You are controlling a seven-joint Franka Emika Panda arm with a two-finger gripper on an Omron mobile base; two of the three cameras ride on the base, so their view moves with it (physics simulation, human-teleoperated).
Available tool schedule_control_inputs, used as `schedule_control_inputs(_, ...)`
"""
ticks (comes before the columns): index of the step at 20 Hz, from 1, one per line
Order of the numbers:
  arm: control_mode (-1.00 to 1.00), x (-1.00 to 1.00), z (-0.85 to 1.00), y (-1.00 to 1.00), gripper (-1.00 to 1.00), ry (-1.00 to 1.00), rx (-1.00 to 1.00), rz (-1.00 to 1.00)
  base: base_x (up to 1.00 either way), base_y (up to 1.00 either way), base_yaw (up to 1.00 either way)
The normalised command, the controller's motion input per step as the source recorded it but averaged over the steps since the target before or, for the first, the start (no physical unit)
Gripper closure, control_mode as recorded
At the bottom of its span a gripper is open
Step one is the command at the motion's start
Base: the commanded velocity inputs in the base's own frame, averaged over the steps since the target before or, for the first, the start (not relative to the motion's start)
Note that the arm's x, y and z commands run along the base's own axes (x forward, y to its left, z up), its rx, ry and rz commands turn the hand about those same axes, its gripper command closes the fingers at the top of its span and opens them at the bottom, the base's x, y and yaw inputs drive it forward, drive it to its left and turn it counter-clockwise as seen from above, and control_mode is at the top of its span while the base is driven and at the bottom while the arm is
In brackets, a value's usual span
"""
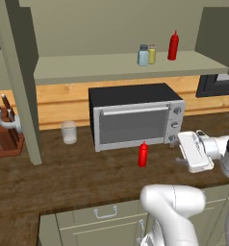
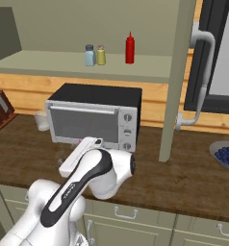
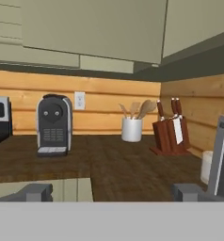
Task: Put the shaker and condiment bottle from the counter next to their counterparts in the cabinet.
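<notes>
Slim red squeeze condiment bottle with pointed nozzle (image 1: 143, 154) stands upright on the dark brown wood-plank counter (image 1: 78, 168), just in front of the silver toaster oven with black top (image 1: 134, 116), near its lower right corner, nothing touching it. Small pale blue-grey translucent shaker with grey cap (image 1: 143, 55) is up on the wide pale shelf of the olive-beige wall cabinet (image 1: 121, 65), right beside the yellowish shaker with silver cap (image 1: 152, 54); whether the two touch can't be told. Second red squeeze bottle (image 1: 173, 46) stands on the same shelf, a little apart to the right of the shakers. Same trio seen from the right base view: blue-grey shaker (image 2: 89, 55), yellowish shaker (image 2: 101, 55), red bottle (image 2: 130, 48). White arm's gripper (image 3: 114, 190) has its two dark fingertips spread wide apart, jaws open, nothing between them; it looks sideways along the counter at a black-and-grey coffee machine (image 3: 53, 124), a white utensil crock with wooden spoons (image 3: 132, 128) and a brown wooden knife block (image 3: 170, 132). Clear glass tumbler (image 1: 69, 132) sits left of the oven. Bowl of blueberries (image 2: 226, 154) on the counter far right.
</notes>
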Motion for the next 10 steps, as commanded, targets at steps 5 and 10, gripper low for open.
schedule_control_inputs(5, -1.00, 0.06, -0.09, 0.01, -1.00, 0.00, 0.00, 0.05, 0.00, 0.00, 0.00)
schedule_control_inputs(10, -1.00, 0.25, 0.00, 0.00, -1.00, 0.00, 0.01, 0.00, 0.00, 0.00, 0.00)
